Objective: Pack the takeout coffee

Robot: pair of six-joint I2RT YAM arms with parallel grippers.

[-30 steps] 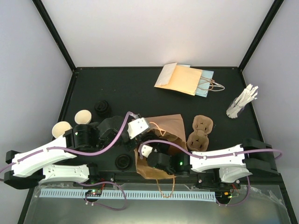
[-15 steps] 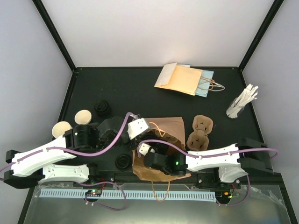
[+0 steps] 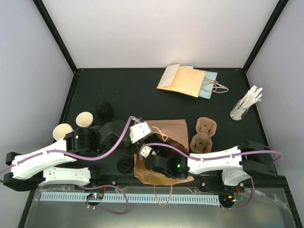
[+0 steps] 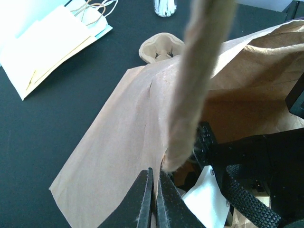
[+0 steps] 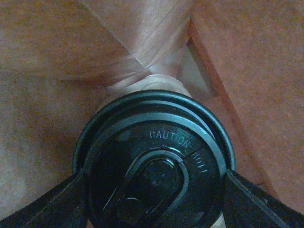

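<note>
Takeout coffee cup point(image 5: 152, 166), visible only at the right wrist, is clasped by right gripper point(image 5: 154, 199); left gripper point(image 4: 156, 187) pinches bag point(image 4: 123, 137).

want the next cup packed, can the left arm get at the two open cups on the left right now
Probably not: the left hand is shut on the brown bag at its edge, holding it open, and the cups sit back beside its forearm.
</note>
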